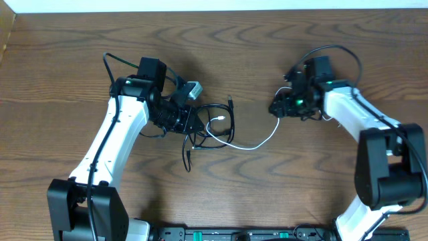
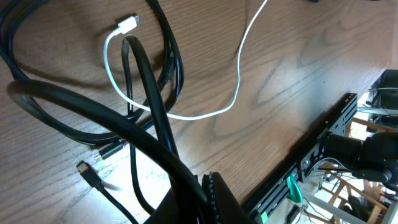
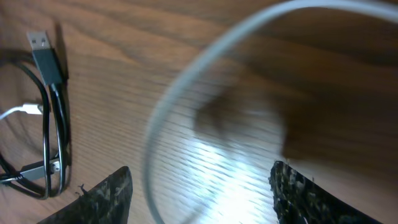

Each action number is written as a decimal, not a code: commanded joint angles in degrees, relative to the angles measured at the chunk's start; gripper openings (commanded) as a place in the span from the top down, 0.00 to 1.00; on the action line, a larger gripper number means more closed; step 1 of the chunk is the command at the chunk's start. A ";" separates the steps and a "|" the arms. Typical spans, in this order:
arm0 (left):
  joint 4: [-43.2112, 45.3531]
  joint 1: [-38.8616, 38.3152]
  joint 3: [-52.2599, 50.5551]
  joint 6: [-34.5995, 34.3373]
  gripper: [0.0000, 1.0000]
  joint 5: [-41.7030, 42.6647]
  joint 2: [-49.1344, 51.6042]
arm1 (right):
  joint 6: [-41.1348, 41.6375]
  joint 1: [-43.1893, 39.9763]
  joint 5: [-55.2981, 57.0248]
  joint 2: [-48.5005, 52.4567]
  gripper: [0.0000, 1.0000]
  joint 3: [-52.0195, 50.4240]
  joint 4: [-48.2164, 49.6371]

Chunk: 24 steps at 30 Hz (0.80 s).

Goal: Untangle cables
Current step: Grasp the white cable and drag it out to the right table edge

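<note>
The left end effector point(image 1: 182, 118) is clamped shut on the black cable point(image 2: 152, 93), coiled on the surface point(image 1: 67, 40). The white cable point(image 2: 239, 74) crosses that coil and trails away to the right end effector point(image 3: 199, 180), whose jaws are closing with the cord loose between them. It should be gripped and drawn slowly away from the black cable so the plug point(image 2: 127, 23) isn't snagged.
</note>
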 commanded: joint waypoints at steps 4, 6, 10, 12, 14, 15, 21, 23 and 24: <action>-0.09 -0.02 -0.28 1.09 0.91 -0.35 -0.15 | -0.52 3.26 -1.03 0.96 0.99 -0.31 2.23; -0.13 -0.02 -0.28 1.07 0.90 -0.35 -0.17 | -0.52 2.67 -1.07 0.63 0.99 0.09 1.88; -0.13 -0.02 -0.28 0.87 0.90 -0.35 -0.15 | -0.55 -0.46 0.33 -2.05 0.99 2.16 -0.96; -0.13 -0.02 -0.28 0.85 0.90 -0.33 -0.17 | -0.52 -3.50 1.97 -4.52 0.99 4.42 -3.80; -0.13 -0.02 -0.28 0.85 0.90 -0.33 -0.17 | -0.55 -7.32 3.17 -7.45 0.99 7.45 -6.78; -0.11 -0.02 -0.28 0.87 0.90 -0.35 -0.17 | -0.55 -9.20 3.89 -8.90 0.99 8.98 -8.11; -0.07 -0.02 -0.28 0.87 0.90 -0.35 -0.17 | -0.50 -23.47 5.40 -18.80 0.99 18.21 -10.29; -0.02 -0.02 -0.28 0.87 0.90 -0.35 -0.17 | 0.57 -27.45 5.40 -20.90 0.99 19.82 -9.20; 0.04 -0.02 -0.28 0.87 0.90 -0.35 -0.17 | 1.05 -29.03 5.40 -21.66 0.99 20.24 -8.55</action>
